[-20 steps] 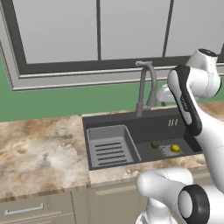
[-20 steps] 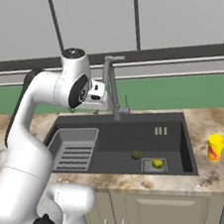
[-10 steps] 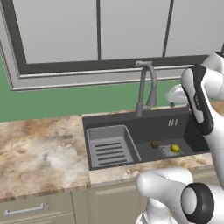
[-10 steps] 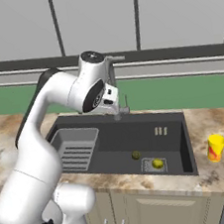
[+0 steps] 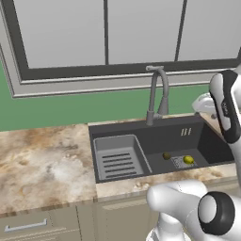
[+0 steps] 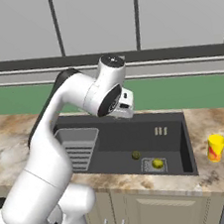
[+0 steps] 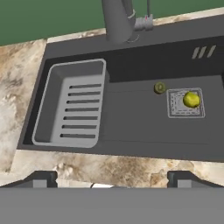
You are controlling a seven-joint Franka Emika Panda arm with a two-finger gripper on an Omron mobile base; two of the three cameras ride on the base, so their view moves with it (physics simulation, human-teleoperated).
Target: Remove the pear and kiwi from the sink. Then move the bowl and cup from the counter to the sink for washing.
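Hand [image 7: 112,179] spread wide, hovering high over sink [image 7: 131,127].

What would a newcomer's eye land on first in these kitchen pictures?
Probably the dark sink sunk in the marbled counter, with a bright pear on the drain grate and a darker kiwi just beside it. Next, the yellow cup on the counter right of the sink.
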